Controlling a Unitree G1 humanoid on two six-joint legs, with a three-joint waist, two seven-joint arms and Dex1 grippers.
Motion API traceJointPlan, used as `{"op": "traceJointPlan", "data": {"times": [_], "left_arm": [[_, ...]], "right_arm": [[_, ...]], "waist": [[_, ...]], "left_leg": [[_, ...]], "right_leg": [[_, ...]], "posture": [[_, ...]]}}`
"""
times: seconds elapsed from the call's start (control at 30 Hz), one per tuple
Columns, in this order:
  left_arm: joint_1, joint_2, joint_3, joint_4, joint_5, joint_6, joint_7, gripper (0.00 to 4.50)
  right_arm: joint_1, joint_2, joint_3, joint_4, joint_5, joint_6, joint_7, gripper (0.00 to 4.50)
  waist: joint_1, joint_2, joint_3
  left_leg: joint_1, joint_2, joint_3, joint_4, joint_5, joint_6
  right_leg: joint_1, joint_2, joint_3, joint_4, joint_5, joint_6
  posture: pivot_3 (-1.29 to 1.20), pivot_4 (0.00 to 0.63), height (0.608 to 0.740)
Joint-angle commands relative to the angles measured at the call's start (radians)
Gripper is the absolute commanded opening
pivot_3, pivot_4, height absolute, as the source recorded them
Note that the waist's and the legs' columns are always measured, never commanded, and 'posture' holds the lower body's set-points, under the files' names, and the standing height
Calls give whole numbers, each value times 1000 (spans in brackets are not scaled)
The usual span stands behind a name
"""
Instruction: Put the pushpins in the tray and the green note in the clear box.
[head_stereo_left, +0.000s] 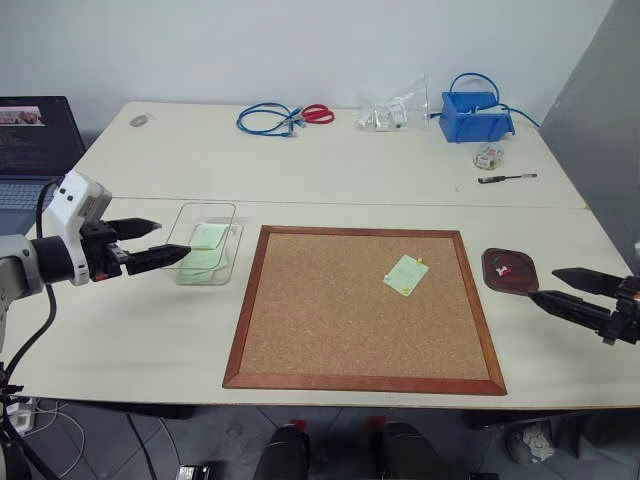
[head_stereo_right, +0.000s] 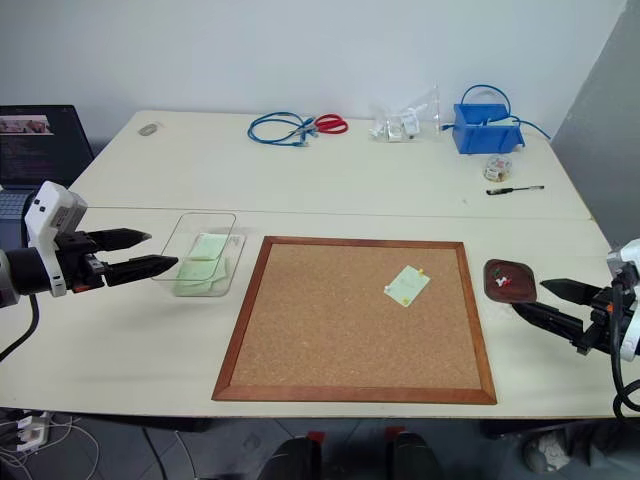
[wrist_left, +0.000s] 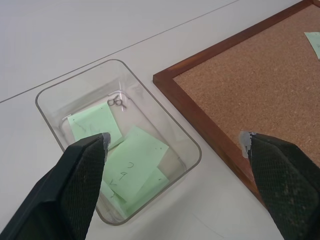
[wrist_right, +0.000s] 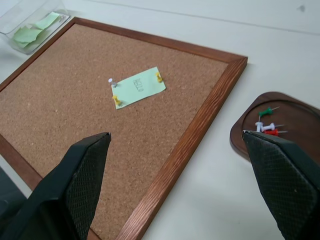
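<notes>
Both tools stand spread wide and hold nothing. The left tool (head_stereo_left: 150, 243) hovers beside the clear box (head_stereo_left: 184, 228), which contains several pale green notes. The right tool (head_stereo_left: 568, 288) hovers near the tray (wrist_right: 295, 117), which holds green, white and red pushpins (wrist_right: 268, 122). The green note (wrist_right: 138, 87) is pinned to the cork board (head_stereo_left: 330, 330) on the bench (head_stereo_left: 330, 165).

A pale green square paper note (wrist_right: 137, 87) lies on the brown speckled cork board (head_stereo_left: 360, 320), pinned by two small yellow plastic pushpins (wrist_right: 116, 100) and a white one.
</notes>
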Motion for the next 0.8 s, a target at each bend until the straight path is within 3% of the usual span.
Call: {"op": "traceJointPlan", "data": {"times": [0.03, 0.8], "left_arm": [[-21, -2, 35, -23, -4, -40, 4, 4500], [-53, -7, 0, -4, 6, -35, 7, 4500]], "right_arm": [[3, -4, -21, -22, 13, -12, 9, 4467], [23, 14, -23, -55, 29, -14, -19, 4467]], "waist": [[0, 0, 0], [0, 0, 0]], "left_leg": [[0, 0, 0, 0, 0, 0], [0, 0, 0, 1, 0, 0]], "right_leg": [[0, 0, 0, 0, 0, 0], [0, 0, 0, 1, 0, 0]], "posture": [[0, 150, 740], [0, 150, 740]]}}
